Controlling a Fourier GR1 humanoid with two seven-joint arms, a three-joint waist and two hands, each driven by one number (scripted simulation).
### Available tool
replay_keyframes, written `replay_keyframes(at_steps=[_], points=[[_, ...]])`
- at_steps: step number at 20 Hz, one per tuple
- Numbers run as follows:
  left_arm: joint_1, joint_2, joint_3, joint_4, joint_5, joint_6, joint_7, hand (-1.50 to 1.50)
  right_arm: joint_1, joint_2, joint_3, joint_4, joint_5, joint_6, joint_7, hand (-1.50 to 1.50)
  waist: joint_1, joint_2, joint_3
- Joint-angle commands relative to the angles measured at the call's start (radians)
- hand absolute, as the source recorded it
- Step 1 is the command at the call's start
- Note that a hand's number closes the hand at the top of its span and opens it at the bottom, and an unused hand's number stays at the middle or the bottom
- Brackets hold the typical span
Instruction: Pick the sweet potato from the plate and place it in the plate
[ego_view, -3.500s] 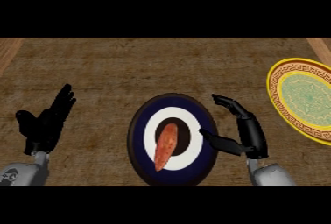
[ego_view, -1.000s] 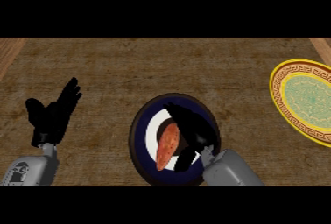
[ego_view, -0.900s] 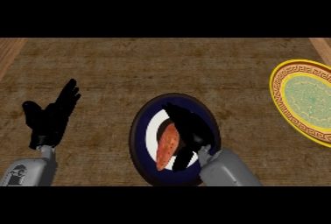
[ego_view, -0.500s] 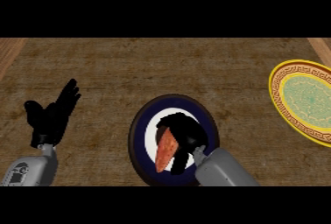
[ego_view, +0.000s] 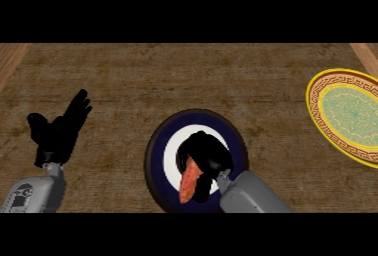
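Observation:
An orange sweet potato (ego_view: 190, 182) lies on the dark blue plate (ego_view: 160, 150) with white rings, near the middle of the counter's front. My right hand (ego_view: 207, 153) sits over the plate with its fingers curled down round the potato's upper end, hiding that end. Only the lower part of the potato shows, beside my grey right forearm (ego_view: 251, 194). A yellow plate (ego_view: 325, 120) with a green centre and patterned rim lies at the far right, partly cut by the view's edge. My left hand (ego_view: 57, 132) rests open at the left, fingers up.
The brown wooden counter top (ego_view: 184, 75) stretches behind and between the two plates. Lighter wooden strips (ego_view: 10, 60) run along the far left and right edges.
My right hand has swung in from the plate's right side onto the plate and curled over the sweet potato's upper end. The left hand has barely moved.

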Motion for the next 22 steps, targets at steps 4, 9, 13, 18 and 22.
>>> replay_keyframes(at_steps=[4, 9, 13, 18, 22], points=[[0.054, -0.038, -0.03, -0.074, -0.029, 0.023, 0.026, 0.0, 0.059, -0.034, 0.007, -0.14, 0.154, -0.112, 0.044, 1.5, -0.001, 0.006, 0.004], [0.036, -0.019, 0.01, 0.015, -0.006, -0.019, -0.047, 0.0, 0.115, -0.24, -0.134, -0.299, 0.119, -0.035, 0.024, 1.5, -0.014, 0.007, 0.003], [0.002, -0.011, 0.025, -0.038, -0.008, 0.021, 0.033, 0.0, 0.108, -0.278, -0.235, -0.403, 0.172, -0.197, 0.005, 1.5, -0.025, 0.003, 0.004], [0.048, 0.005, 0.02, -0.044, -0.01, -0.009, 0.01, 0.0, 0.117, -0.333, -0.352, -0.53, 0.303, -0.333, 0.09, 1.5, -0.026, 0.002, 0.004], [0.025, -0.025, 0.003, -0.01, -0.029, 0.003, -0.007, 0.0, 0.17, -0.343, -0.463, -0.543, 0.294, -0.371, 0.11, 1.5, -0.014, 0.008, 0.004]])
